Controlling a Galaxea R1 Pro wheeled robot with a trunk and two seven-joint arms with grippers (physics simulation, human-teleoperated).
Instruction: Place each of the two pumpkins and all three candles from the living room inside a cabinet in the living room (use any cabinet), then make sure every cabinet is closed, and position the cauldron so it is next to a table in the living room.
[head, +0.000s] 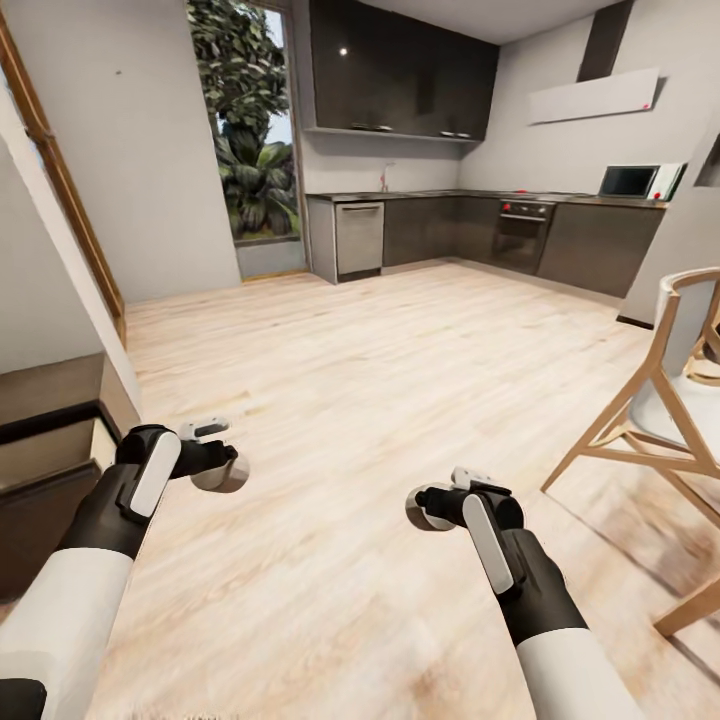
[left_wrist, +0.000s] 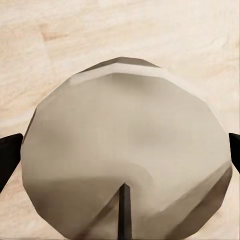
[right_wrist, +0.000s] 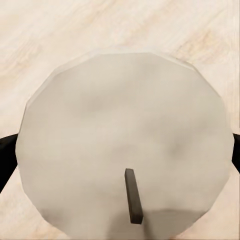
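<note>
Each hand carries a candle above the wooden floor. My left gripper (head: 222, 468) is shut on a stubby beige-grey candle (head: 226, 478). In the left wrist view its flat top and dark wick (left_wrist: 125, 140) sit between the black fingers (left_wrist: 7, 155). My right gripper (head: 424, 506) is shut on a second candle (head: 416, 514), whose pale top (right_wrist: 125, 130) lies between that hand's fingers (right_wrist: 6, 155). The low dark brown cabinet (head: 45, 390) stands at the left edge, just beside my left arm. The pumpkins and the cauldron are out of view.
A light wooden chair (head: 650, 420) stands close on the right. Dark kitchen counters (head: 480, 225) with a dishwasher (head: 358, 238) and oven line the far wall, next to a tall window (head: 250, 130). Pale wood floor (head: 380, 380) stretches ahead.
</note>
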